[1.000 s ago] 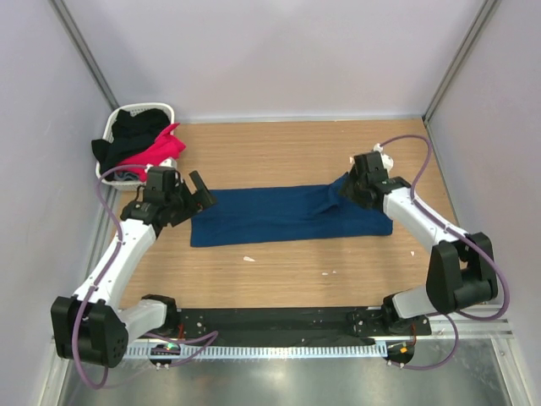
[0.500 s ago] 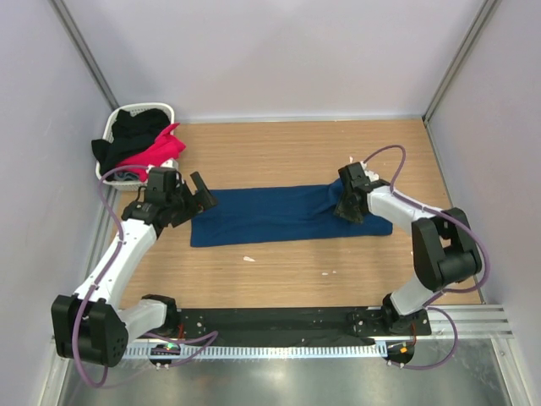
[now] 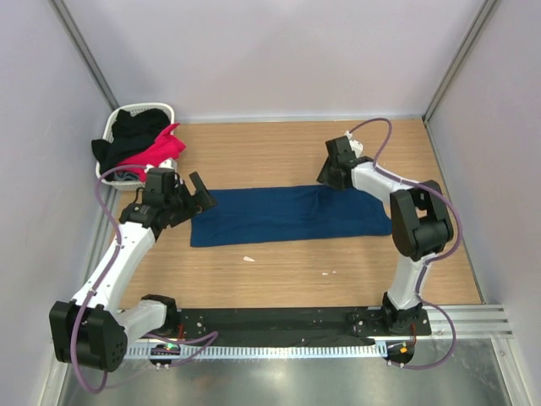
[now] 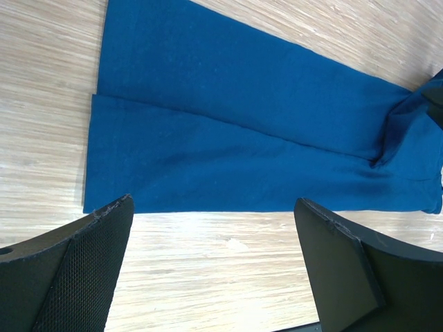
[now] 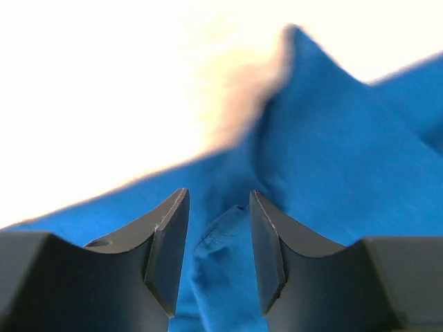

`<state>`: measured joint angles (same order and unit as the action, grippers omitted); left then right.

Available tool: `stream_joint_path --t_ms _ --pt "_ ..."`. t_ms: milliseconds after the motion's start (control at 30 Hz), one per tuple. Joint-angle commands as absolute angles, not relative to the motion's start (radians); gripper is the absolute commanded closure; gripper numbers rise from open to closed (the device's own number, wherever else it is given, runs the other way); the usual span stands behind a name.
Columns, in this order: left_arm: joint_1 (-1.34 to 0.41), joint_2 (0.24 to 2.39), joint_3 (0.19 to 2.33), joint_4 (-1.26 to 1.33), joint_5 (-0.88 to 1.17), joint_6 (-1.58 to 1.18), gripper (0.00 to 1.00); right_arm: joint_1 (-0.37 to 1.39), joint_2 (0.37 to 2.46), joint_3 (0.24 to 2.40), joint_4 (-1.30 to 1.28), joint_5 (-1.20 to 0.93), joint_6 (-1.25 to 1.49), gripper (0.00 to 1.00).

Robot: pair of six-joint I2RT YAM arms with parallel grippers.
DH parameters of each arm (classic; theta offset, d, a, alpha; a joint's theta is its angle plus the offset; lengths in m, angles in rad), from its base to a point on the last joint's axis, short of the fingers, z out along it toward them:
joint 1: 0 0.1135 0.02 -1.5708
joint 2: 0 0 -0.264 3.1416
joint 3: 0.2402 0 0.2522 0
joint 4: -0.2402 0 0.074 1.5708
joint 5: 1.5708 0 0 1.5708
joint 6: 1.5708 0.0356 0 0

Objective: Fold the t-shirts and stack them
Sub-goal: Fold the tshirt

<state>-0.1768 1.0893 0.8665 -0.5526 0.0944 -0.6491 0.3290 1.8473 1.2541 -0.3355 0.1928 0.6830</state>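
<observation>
The navy t-shirt (image 3: 279,217) lies folded into a long strip across the middle of the wooden table. It also shows in the left wrist view (image 4: 228,138) and the right wrist view (image 5: 332,138). My left gripper (image 3: 199,201) is open and empty, hovering just off the strip's left end (image 4: 213,204). My right gripper (image 3: 331,173) is at the strip's far edge near the right end. Its fingers are close together on a raised fold of navy fabric (image 5: 219,194). A pink t-shirt (image 3: 158,148) and a black t-shirt (image 3: 133,127) hang out of the basket. No chest print shows.
A small white woven basket (image 3: 155,108) stands in the back left corner against the wall. Two small white scraps (image 3: 248,258) lie on the wood in front of the shirt. A black strip (image 3: 279,326) runs along the near edge. Walls close in both sides.
My right gripper has moved left and toward the back along the shirt, from its right end to its far edge, with fabric between its fingers. The left arm has hardly moved.
</observation>
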Motion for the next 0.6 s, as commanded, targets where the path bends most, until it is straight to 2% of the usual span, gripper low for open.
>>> stream_joint_path --t_ms 0,200,367,467,567 --pt "-0.179 1.077 0.874 -0.552 0.095 -0.637 0.01 0.345 1.911 1.351 -0.241 0.128 0.675 0.53" --pt "-0.181 1.078 0.883 -0.546 0.1 -0.643 0.01 0.35 1.916 1.407 -0.222 0.092 0.677 0.51" --pt "-0.208 1.123 0.926 -0.509 0.118 -0.617 0.01 0.345 1.8 1.41 -0.27 0.124 0.635 0.36" --pt "-0.311 1.196 1.0 -0.477 0.084 -0.583 0.01 0.331 1.75 1.422 -0.333 0.175 0.615 0.22" --pt "-0.411 1.328 1.075 -0.378 0.106 -0.548 0.01 0.287 1.704 1.424 -0.382 0.212 0.6 0.17"
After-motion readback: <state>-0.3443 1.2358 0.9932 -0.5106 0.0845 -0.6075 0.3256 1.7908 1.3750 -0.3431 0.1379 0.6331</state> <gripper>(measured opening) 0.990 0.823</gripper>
